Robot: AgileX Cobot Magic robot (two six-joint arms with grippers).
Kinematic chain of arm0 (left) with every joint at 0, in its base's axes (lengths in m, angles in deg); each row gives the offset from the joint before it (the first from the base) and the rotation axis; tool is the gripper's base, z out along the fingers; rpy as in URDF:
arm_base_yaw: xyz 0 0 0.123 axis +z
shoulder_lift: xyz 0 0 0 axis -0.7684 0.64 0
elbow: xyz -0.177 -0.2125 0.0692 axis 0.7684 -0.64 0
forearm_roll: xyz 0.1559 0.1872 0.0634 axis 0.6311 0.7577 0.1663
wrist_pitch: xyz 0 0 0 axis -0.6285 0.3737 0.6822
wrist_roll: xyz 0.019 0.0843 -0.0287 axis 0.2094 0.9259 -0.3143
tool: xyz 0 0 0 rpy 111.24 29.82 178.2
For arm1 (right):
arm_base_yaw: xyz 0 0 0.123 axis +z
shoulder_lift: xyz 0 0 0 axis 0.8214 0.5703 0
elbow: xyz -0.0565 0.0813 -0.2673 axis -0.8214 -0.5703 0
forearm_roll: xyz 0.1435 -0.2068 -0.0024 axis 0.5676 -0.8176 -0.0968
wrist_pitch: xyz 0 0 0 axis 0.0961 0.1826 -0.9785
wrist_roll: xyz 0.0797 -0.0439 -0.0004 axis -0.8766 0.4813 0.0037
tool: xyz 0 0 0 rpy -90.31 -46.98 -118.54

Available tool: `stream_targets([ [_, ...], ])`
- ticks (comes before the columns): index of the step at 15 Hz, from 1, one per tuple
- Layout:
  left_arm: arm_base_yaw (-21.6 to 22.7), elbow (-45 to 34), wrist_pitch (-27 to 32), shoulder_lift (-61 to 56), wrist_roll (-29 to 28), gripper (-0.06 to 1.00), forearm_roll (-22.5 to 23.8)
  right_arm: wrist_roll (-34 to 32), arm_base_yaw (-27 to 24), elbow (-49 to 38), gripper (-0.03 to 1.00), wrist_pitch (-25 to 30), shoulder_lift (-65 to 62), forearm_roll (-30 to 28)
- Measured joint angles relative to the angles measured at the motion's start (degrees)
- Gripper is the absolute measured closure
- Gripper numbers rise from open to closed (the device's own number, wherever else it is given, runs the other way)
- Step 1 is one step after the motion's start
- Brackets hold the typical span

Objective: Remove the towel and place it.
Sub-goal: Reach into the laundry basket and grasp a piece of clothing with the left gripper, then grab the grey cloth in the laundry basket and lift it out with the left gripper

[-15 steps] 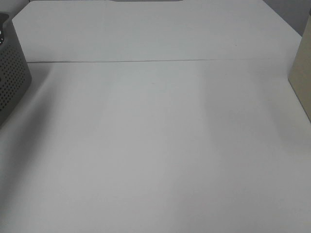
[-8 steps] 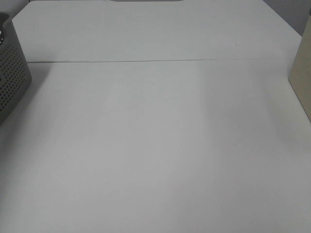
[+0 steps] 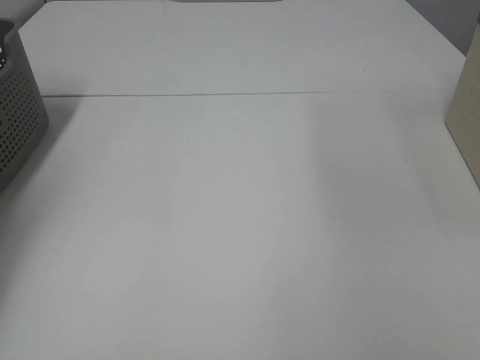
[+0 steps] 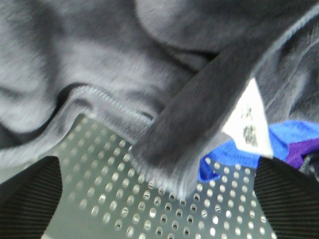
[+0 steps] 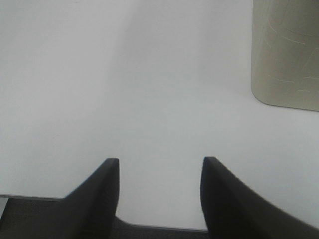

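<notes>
The dark charcoal towel [image 4: 124, 64] lies crumpled inside the grey perforated basket [image 4: 149, 209], filling the left wrist view; a hemmed corner with a white label [image 4: 247, 124] hangs over the basket's holed surface. My left gripper [image 4: 159, 199] is open just above the towel, its two black fingers [image 4: 30, 199] wide apart and holding nothing. My right gripper [image 5: 159, 194] is open and empty over the white table [image 5: 124, 89]. Neither gripper shows in the exterior high view, where the basket [image 3: 19, 124] stands at the left edge.
A blue and purple cloth [image 4: 294, 142] lies under the towel in the basket. A beige box [image 3: 466, 112] stands at the table's right edge, also seen in the right wrist view [image 5: 286, 52]. A seam [image 3: 240, 94] crosses the white table.
</notes>
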Motion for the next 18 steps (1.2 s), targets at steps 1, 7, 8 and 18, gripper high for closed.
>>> stream_targets([
  [1, 0.0, 0.0, -0.3, 0.7, 0.3, -0.05, -0.5, 0.0, 0.0, 0.0, 0.47, 0.0, 0.0, 0.0],
  [7, 0.0, 0.0, -1.2, 3.7, 2.7, 0.06, -5.6, 0.0, 0.0, 0.0, 0.47, 0.0, 0.0, 0.0],
  [8, 0.0, 0.0, -1.2, 3.6, 2.7, 0.15, -5.8, 0.0, 0.0, 0.0, 0.47, 0.0, 0.0, 0.0],
  [18, 0.0, 0.0, 0.9, 3.6, -1.9, 0.85, -6.8, 0.0, 0.0, 0.0, 0.47, 0.0, 0.0, 0.0],
])
